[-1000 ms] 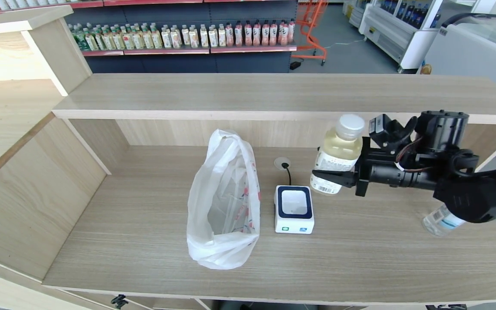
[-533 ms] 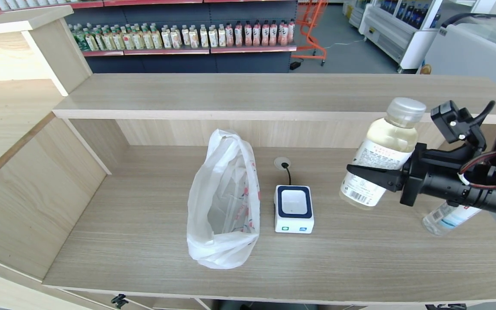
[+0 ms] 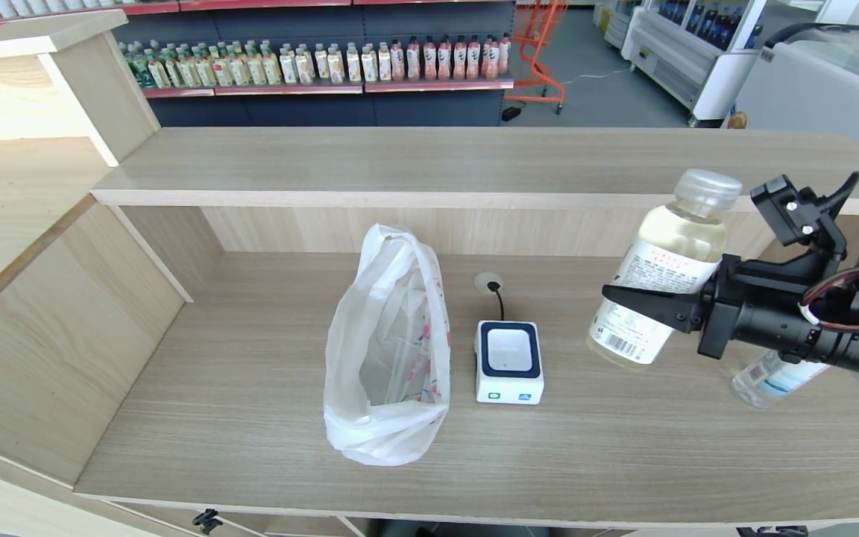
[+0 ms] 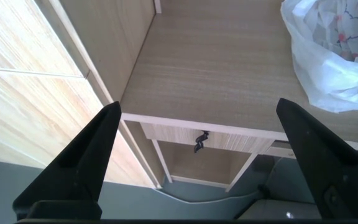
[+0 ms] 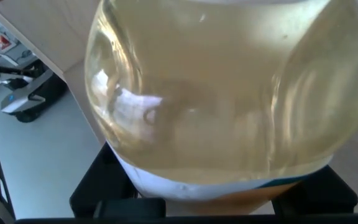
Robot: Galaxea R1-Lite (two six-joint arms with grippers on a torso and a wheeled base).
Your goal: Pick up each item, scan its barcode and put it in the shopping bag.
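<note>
Wooden counter (image 3: 623, 440) holds scanner (image 3: 509, 362) and bag (image 3: 388, 350), while the right gripper (image 3: 649, 302) clamps the tilted bottle (image 3: 679, 242) aloft, right of the scanner: scanning step, so I judge its barcode (image 3: 621, 345) must next face the scanner window.

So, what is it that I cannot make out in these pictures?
Head view: second bottle, mostly hidden behind the right arm.
Head view: shopping bag, its inside is unclear through the plastic folds.
Right wrist view: juice bottle, too close, its cap and barcode are cut off.
</note>
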